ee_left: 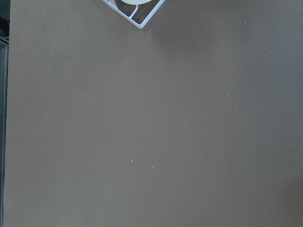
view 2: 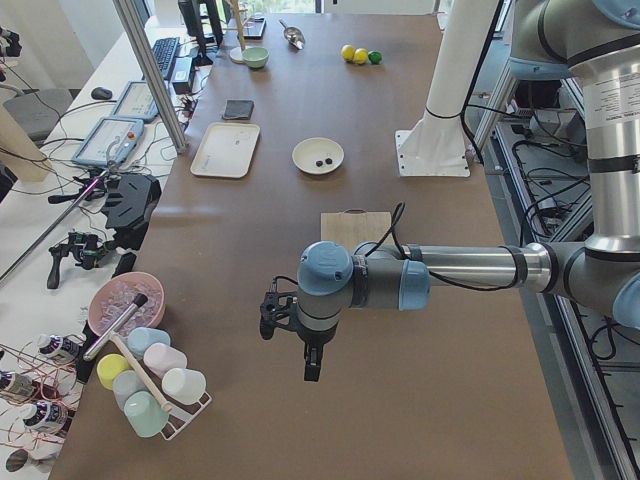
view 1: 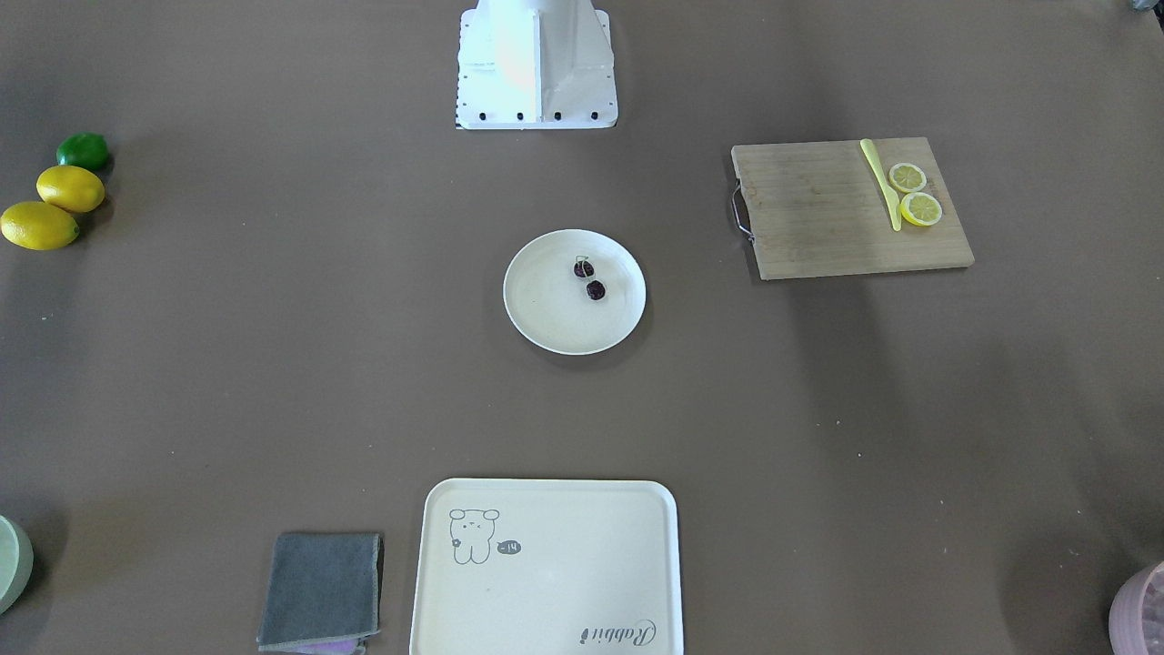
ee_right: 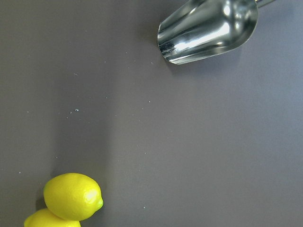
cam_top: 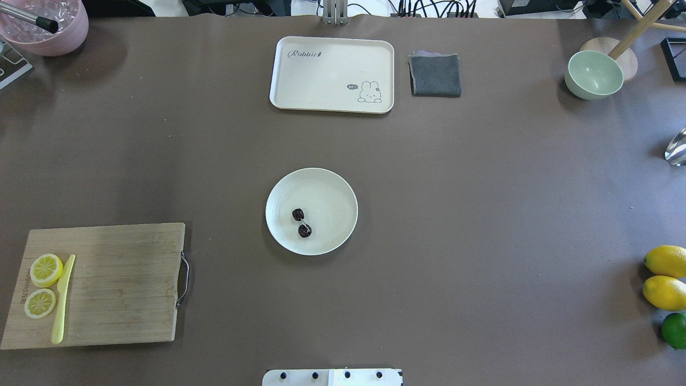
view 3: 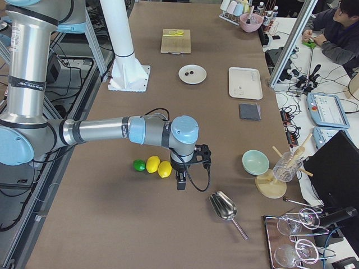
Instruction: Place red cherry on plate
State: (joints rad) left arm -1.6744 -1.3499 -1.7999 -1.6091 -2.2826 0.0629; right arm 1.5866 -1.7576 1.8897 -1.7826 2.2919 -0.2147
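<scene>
Overhead exterior: red cherry point(cam_top: 298, 215) lies on plate point(cam_top: 331, 202); jaws' opening cannot be told.

Left pincer point(view 2: 312, 372), right pincer point(view 3: 180, 186): opening can't be told

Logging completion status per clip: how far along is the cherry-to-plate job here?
Done: the red cherry lies inside the plate. In hand: nothing; the left gripper and right gripper hang over opposite ends of the table, far from the plate. Remaining: nothing visible; the job looks finished.
</scene>
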